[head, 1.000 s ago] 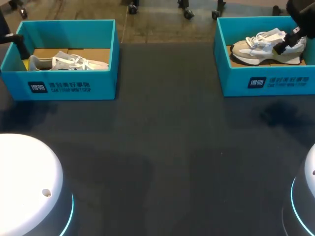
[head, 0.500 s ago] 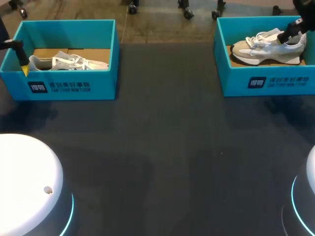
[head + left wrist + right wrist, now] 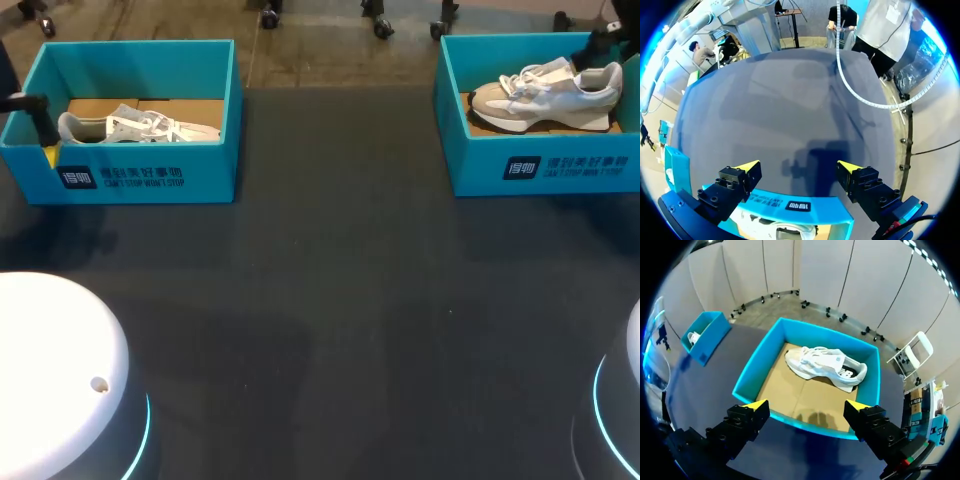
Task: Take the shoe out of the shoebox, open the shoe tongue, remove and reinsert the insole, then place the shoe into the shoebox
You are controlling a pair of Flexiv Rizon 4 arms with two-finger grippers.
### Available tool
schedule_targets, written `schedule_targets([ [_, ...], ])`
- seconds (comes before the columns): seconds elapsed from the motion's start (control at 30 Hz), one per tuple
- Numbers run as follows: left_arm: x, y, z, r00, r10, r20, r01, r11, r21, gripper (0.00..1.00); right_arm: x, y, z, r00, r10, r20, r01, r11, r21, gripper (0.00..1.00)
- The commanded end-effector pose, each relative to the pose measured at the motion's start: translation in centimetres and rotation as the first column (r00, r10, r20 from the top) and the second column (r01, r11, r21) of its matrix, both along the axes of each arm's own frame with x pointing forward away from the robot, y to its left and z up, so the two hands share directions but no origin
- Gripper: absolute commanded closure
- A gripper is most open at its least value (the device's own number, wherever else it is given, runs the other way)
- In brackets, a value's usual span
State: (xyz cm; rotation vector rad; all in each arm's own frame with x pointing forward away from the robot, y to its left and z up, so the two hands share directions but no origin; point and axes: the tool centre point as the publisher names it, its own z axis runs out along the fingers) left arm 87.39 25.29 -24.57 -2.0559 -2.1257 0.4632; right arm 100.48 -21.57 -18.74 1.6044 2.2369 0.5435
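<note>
My right hand (image 3: 806, 406), fingers apart, is over the shoe (image 3: 825, 365); I would lower it centred, avoiding the shoebox (image 3: 754, 367) walls

On the dark table (image 3: 330, 300), a blue shoebox (image 3: 150, 175) at ten o'clock holds a white shoe (image 3: 140, 127); a second shoebox (image 3: 540, 165) at two o'clock holds a cream shoe (image 3: 545, 95)

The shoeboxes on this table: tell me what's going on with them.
The left gripper hangs open over the outer end of the left shoebox, where the left sneaker lies inside. The right gripper hangs open above the right shoebox, with the right sneaker lying on its floor. Neither gripper holds anything, and no shoe is out yet.
</note>
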Motion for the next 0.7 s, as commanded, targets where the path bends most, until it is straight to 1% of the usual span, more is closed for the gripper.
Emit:
schedule_targets([
  [0.03, -0.31, -0.27, -0.04, 1.000, -0.006, 0.004, 0.006, 1.000, 0.010, 0.00, 1.36, -1.09, -0.49, 1.000, -0.016, -0.021, 0.016, 1.000, 0.013, 0.00],
  [0.13, -0.31, -0.27, -0.04, 1.000, -0.006, 0.004, 0.006, 1.000, 0.010, 0.00, 1.90, -1.69, -0.99, 0.999, -0.028, -0.026, 0.029, 0.999, 0.035, 0.00],
  [0.17, -0.31, -0.27, -0.04, 1.000, -0.006, 0.004, 0.006, 1.000, 0.010, 0.00, 2.08, -1.72, -1.15, 1.000, -0.005, -0.014, 0.006, 1.000, 0.028, 0.00],
  [0.7, -0.31, -0.27, -0.04, 1.000, -0.006, 0.004, 0.006, 1.000, 0.010, 0.00, 2.08, -1.72, -1.15, 1.000, -0.005, -0.014, 0.006, 1.000, 0.028, 0.00],
])
